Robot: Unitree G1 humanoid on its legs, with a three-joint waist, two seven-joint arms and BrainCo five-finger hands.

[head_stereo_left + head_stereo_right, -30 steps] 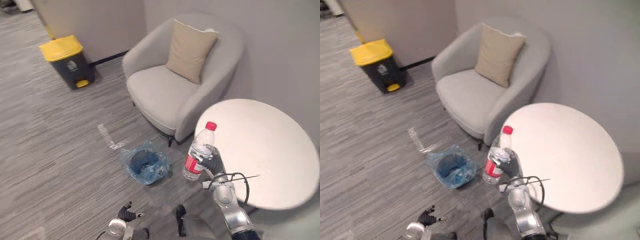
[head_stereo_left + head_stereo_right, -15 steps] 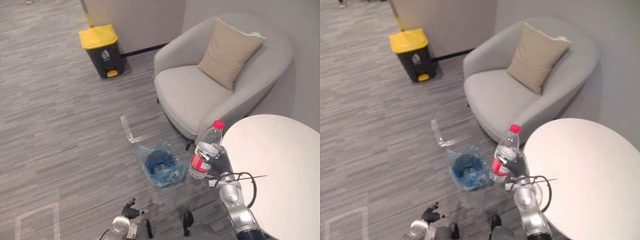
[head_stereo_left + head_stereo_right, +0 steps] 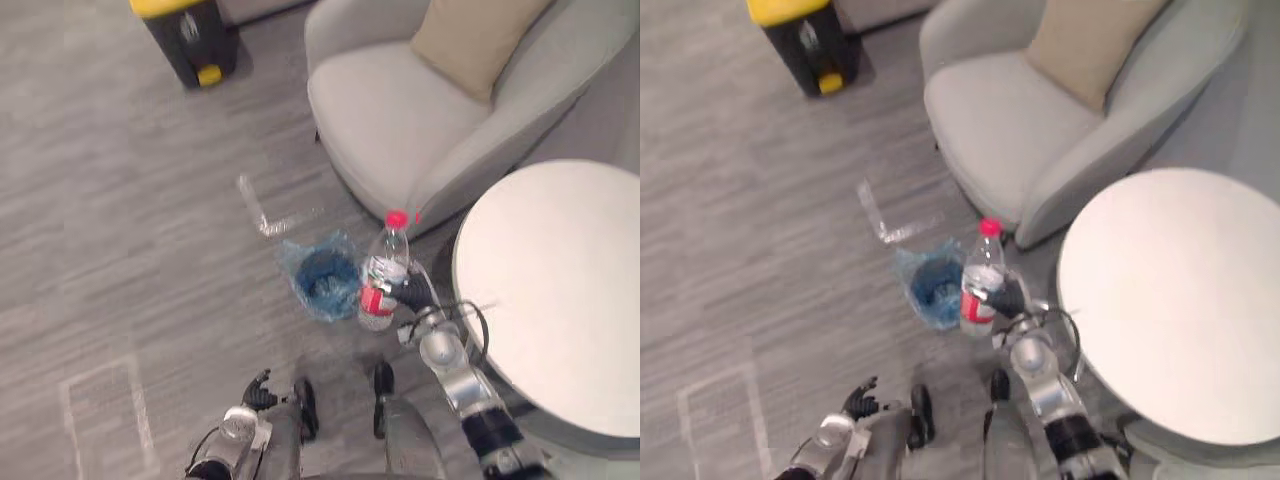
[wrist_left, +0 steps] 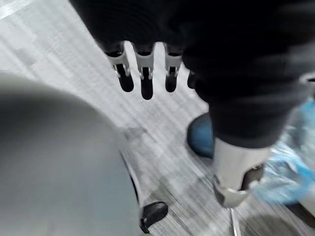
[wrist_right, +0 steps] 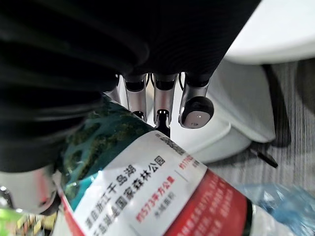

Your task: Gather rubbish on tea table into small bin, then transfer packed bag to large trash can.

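Right robot hand (image 3: pixel 412 296) wrapped round the water bottle (image 3: pixel 384 272). Bottle upright, off the table (image 3: pixel 560 290) edge, just right of the small bin (image 3: pixel 322 280) with its blue bag.

Judgement: shift the bottle left until its base sits over the bin mouth, lower, then let go. An early drop risks catching the loose bag rim.

Left robot hand (image 4: pixel 142 78) low, fingers relaxed, empty.

Count: one bottle, one small bin, one large trash can (image 3: pixel 188 30) far left, one armchair (image 3: pixel 420 110), one cushion (image 3: pixel 475 35).
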